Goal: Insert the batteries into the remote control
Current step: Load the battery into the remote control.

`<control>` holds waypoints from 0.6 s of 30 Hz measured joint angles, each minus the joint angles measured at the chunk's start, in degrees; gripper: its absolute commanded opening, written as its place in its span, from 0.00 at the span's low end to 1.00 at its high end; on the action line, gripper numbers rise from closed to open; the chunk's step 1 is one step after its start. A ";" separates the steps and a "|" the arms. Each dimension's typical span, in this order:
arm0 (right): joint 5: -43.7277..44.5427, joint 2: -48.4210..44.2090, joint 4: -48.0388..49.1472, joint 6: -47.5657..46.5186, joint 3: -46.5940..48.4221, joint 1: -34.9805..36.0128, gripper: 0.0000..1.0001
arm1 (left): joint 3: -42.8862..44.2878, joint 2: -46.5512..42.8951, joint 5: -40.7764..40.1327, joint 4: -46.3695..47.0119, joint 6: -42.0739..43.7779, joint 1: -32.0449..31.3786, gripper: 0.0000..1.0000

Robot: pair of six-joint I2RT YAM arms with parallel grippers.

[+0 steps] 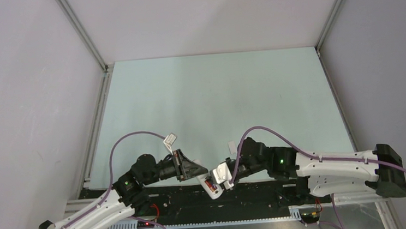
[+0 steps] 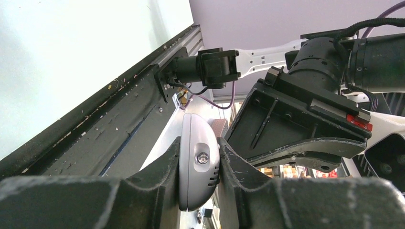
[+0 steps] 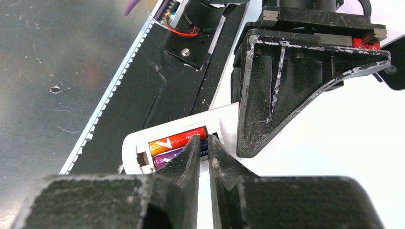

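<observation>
batteries (image 3: pixel 176 141), red-orange and dark blue cylinders, look seated in the white plastic remote control (image 3: pixel 131 145) clamped by the left gripper (image 2: pixel 199 162); right gripper (image 3: pixel 204 143) pinched together, empty.

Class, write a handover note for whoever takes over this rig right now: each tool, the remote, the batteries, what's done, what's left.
Left tool: shut on one end of the remote control, held up.
Right tool: shut, tips at the open battery bay.
Done: red-orange battery and purple-blue battery lie side by side in the bay.
Left: probably press both fully home; bay is uncovered.
</observation>
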 measured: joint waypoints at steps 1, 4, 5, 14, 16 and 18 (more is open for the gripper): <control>0.55 -0.07 0.02 0.04 -0.09 0.17 0.19 | -0.13 -0.02 -0.17 0.02 -0.15 0.00 0.00; 2.01 -1.14 0.81 0.74 -1.31 0.52 0.30 | -0.37 -0.02 -0.72 0.17 -0.37 0.00 0.00; 2.40 -1.84 1.27 1.07 -1.88 0.59 0.34 | -0.37 -0.02 -0.90 0.28 -0.59 0.00 0.00; 3.39 -11.21 3.28 7.89 -5.92 0.74 0.55 | -0.70 0.85 -2.10 6.82 -0.55 0.00 0.00; 3.87 -13.00 5.07 10.69 -6.62 0.76 0.60 | -0.70 1.57 -2.23 7.67 -0.31 0.00 0.00; 4.98 -14.95 7.41 14.67 -7.61 0.79 0.62 | -0.70 2.19 -2.64 7.96 0.39 0.00 0.00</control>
